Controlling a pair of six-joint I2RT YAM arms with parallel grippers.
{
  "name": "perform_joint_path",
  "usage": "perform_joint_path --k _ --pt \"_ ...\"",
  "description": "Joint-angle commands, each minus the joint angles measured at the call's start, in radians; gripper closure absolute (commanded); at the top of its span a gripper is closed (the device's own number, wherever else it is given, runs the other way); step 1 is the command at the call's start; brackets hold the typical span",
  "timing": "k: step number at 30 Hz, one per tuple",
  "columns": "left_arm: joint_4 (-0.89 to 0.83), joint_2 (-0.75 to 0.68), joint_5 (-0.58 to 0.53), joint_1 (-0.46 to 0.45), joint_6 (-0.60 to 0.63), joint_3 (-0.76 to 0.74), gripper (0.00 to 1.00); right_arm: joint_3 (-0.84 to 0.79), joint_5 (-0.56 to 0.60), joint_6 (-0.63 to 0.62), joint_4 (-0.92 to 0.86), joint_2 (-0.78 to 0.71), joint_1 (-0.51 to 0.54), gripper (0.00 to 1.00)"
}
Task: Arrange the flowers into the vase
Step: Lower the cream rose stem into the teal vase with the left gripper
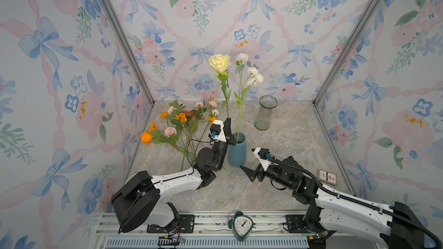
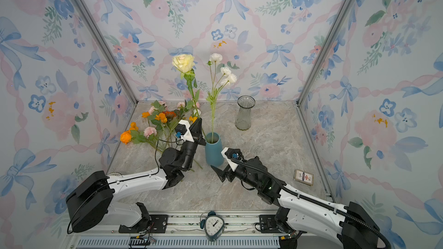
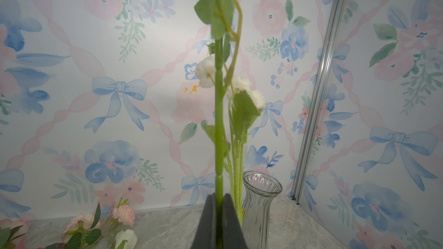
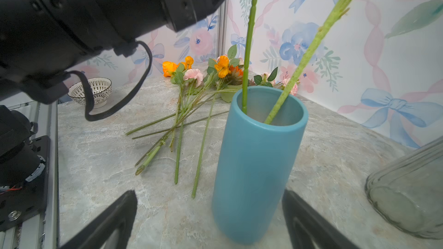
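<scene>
**Blue vase** [image 1: 236, 150]: upright near the middle of the counter [image 1: 287, 164]. It holds a white-flowered sprig [image 1: 250, 73], whose stem leans on the rim. The lower end of the cream rose [image 1: 219, 63] stem is also inside the mouth.

**Left gripper** [image 1: 228, 125]: clamped on the rose stem just above the vase mouth, fingers pointing up.

**Right gripper** [image 1: 250, 172]: jaws wide, holding nothing, low beside the vase's front right; contact cannot be told.

**Loose flowers** [image 1: 177, 125]: orange, pink and white heads heaped toward the back left corner, stems fanned frontward.

**Glass vase** [image 1: 265, 113]: upright near the back edge.

**Card box** [image 1: 327, 177]: by the right edge.

**Alarm clock** [image 1: 243, 226]: on the front rail.
</scene>
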Motion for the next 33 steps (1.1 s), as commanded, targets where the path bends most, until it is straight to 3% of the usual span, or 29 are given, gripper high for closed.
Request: perform_joint_path --k 1,16,22,27,33 --pt "0.039 0.019 -0.011 -0.006 -0.042 -0.031 1.00 -0.013 -0.006 0.009 0.026 0.002 -0.011 0.03" --pt "0.034 0.028 -0.001 -0.015 -0.079 -0.110 0.88 -0.013 -0.011 0.012 0.031 0.010 -0.011 0.03" --pt "0.004 -0.007 0.002 -0.016 -0.075 -0.126 0.77 -0.013 -0.014 0.013 0.035 0.014 -0.011 0.03" --pt "-0.048 -0.033 0.007 -0.017 -0.071 -0.108 0.67 -0.013 -0.013 0.013 0.034 0.017 -0.011 0.03" --pt "-0.214 -0.112 0.006 -0.017 -0.096 -0.064 0.62 -0.013 -0.019 0.016 0.036 0.014 -0.012 0.03"
